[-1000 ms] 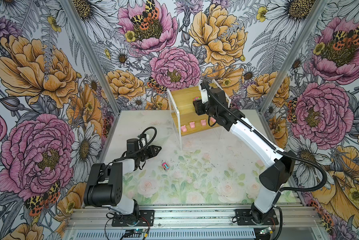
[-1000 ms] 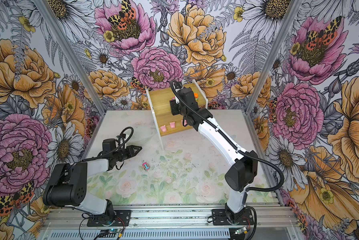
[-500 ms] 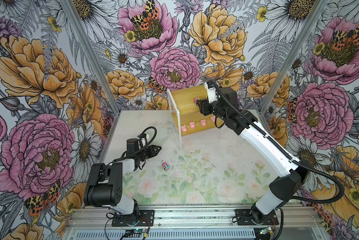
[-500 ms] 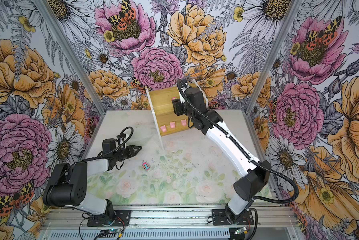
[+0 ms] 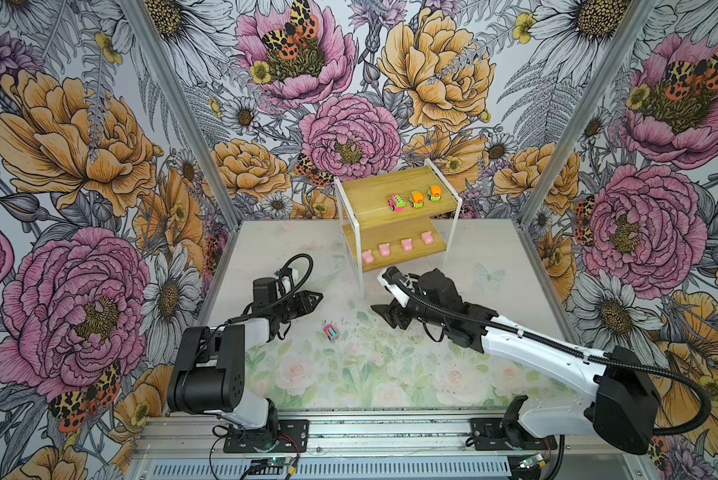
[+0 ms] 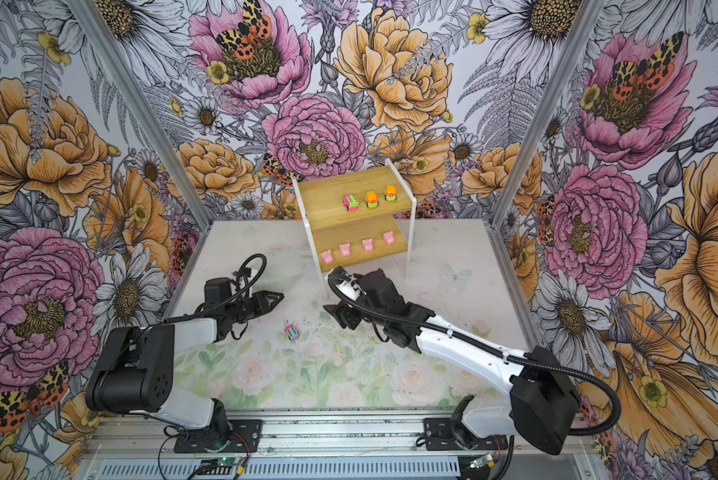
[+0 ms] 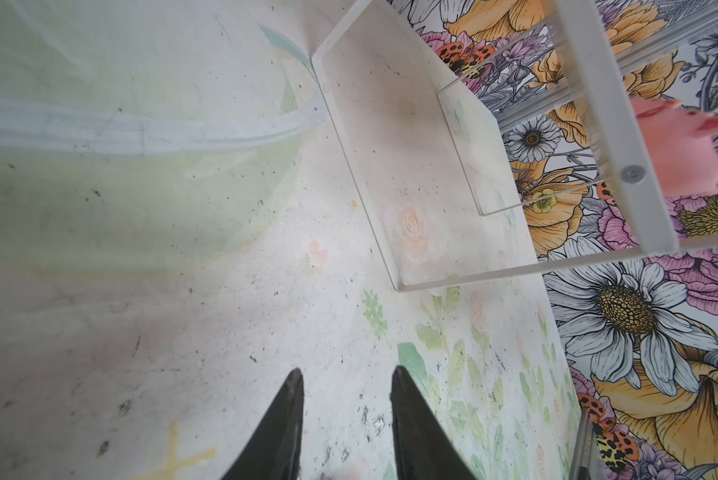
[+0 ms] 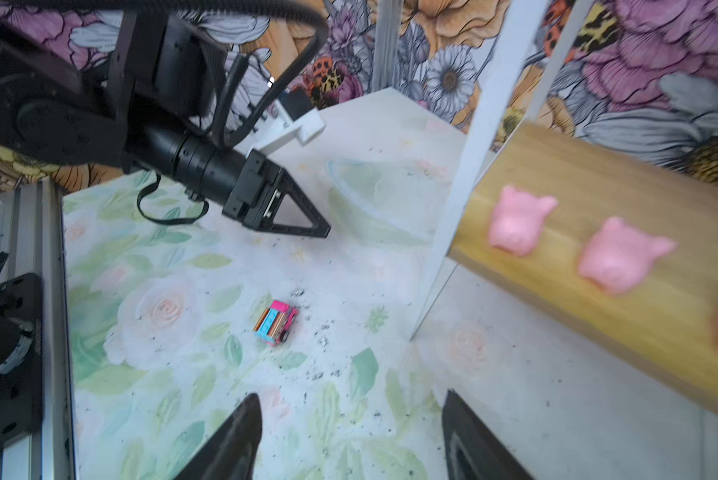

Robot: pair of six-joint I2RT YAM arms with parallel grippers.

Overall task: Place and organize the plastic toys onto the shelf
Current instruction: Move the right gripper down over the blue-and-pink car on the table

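left gripper (image 7: pixel 345 376) low over table (image 5: pixel 473 257), jaws slightly apart, empty; right gripper (image 8: pixel 351 403) near shelf (image 5: pixel 365 191) front leg, jaws wide apart, empty; pink striped car (image 5: pixel 331 332) on table between both grippers; upper tier: second pink car (image 5: pixel 395 202), two orange-green cars (image 5: pixel 416 199); lower tier: four pigs (image 5: pixel 384 249) in row
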